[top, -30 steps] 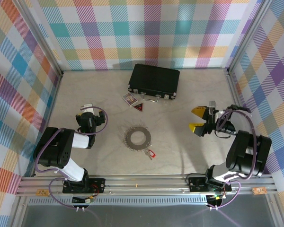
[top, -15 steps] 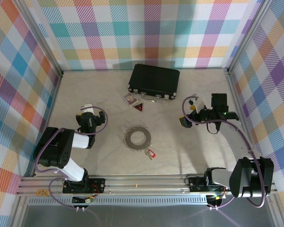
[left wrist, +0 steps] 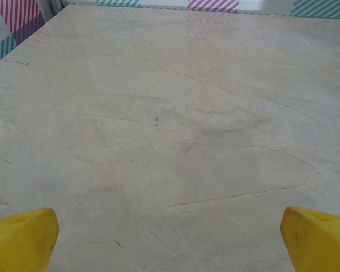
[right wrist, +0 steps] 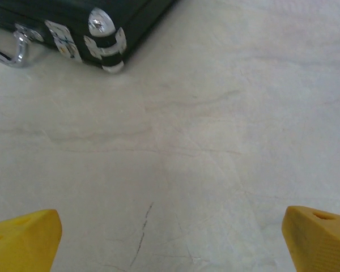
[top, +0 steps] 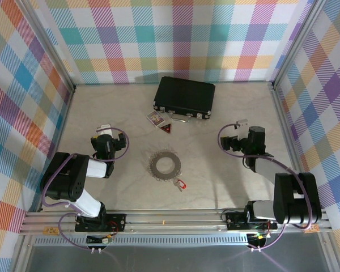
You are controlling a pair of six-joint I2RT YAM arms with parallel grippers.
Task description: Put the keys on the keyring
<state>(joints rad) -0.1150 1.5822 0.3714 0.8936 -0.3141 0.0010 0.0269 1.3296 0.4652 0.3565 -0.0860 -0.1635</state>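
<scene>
Red-headed key [top: 180,183] lies just beside the keyring [top: 164,165]; both arms' jaws gape wide, empty.

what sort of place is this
Most likely a lab robot cell: a pale table fenced by checked walls, with an aluminium rail at the near edge and a left arm and right arm bolted to it.

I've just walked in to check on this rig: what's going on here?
Nothing is being handled at this moment. The left pincer and the right pincer are both open and empty over bare table. The tiny key with the red oval plastic head lies at the near edge of the grey toothed metal keyring; whether it is attached, I cannot tell. The right pincer faces a corner of the black case.
</scene>
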